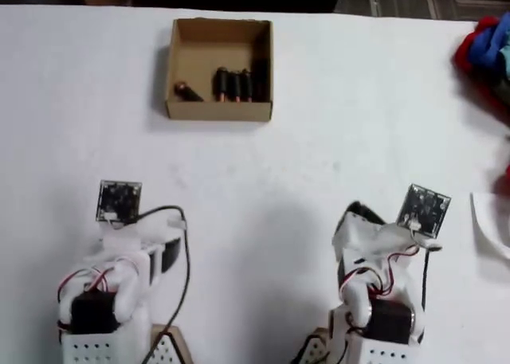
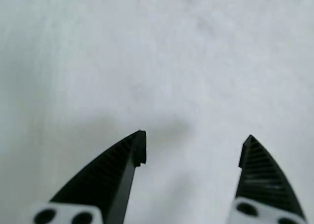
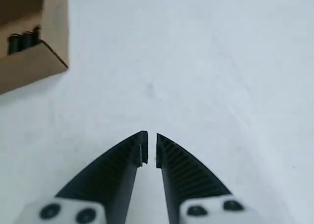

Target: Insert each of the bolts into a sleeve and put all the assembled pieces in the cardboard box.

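The cardboard box (image 1: pixel 219 111) sits on the white table (image 1: pixel 358 109) toward its far side, well apart from both arms; inside it, a row of dark assembled pieces (image 1: pixel 236 85) lies side by side against the near wall, and one more piece (image 1: pixel 186 91) lies at an angle in the box's left part, its reddish end showing; the exact count in the row I cannot tell. The left arm (image 1: pixel 119 260) is at the near edge on the left, a black cable (image 1: pixel 186 260) looping beside it; the left hand (image 2: pixel 196 145) is spread wide, holding nothing, with bare table under and between its black ribbed fingers (image 2: pixel 117 170). The right arm (image 1: pixel 382 260) is at the near edge on the right; the right hand (image 3: pixel 150 145) is narrowed to a thin slit, gripping nothing, above bare table, with the box corner and pieces farther off; a heap of red and blue cloth (image 1: pixel 484 49) lies at the table's right edge.
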Tool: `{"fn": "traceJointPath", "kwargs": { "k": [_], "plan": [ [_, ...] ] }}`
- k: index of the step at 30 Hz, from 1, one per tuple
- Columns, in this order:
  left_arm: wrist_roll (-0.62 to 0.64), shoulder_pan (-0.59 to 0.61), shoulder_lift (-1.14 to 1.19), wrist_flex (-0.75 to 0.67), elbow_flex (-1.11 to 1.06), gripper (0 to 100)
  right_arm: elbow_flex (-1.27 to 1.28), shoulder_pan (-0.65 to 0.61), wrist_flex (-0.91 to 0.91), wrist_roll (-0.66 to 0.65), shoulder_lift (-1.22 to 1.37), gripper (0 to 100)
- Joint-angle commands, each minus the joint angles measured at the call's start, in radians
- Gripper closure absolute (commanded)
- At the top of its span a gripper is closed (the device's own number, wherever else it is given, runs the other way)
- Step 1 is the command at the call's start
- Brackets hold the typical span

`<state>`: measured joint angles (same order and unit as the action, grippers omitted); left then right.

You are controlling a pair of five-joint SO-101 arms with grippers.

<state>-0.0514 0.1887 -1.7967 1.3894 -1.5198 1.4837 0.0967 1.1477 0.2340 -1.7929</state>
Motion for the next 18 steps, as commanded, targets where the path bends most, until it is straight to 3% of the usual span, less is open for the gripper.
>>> {"fn": "traceJointPath", "kwargs": {
  "k": [1, 4, 9, 15, 18],
  "plan": [
    [0.000, -0.011, -0.029, -0.061, -0.058, 68, 0.017, 0.061, 0.082, -0.006, -0.008, 97.8],
    [-0.002, -0.012, -0.029, -0.098, -0.174, 68, 0.017, 0.061, 0.222, -0.005, -0.007, 97.8],
    [-0.002, -0.012, -0.029, -0.103, -0.174, 68, 0.017, 0.051, 0.217, -0.006, -0.007, 97.5],
    [-0.014, -0.011, -0.029, -0.103, -0.174, 68, 0.018, -0.188, 0.211, -0.009, -0.005, 97.4],
    [-0.115, -0.011, -0.029, -0.101, -0.174, 69, 0.018, -0.315, 0.206, -0.112, -0.005, 97.4]
  ]
}}
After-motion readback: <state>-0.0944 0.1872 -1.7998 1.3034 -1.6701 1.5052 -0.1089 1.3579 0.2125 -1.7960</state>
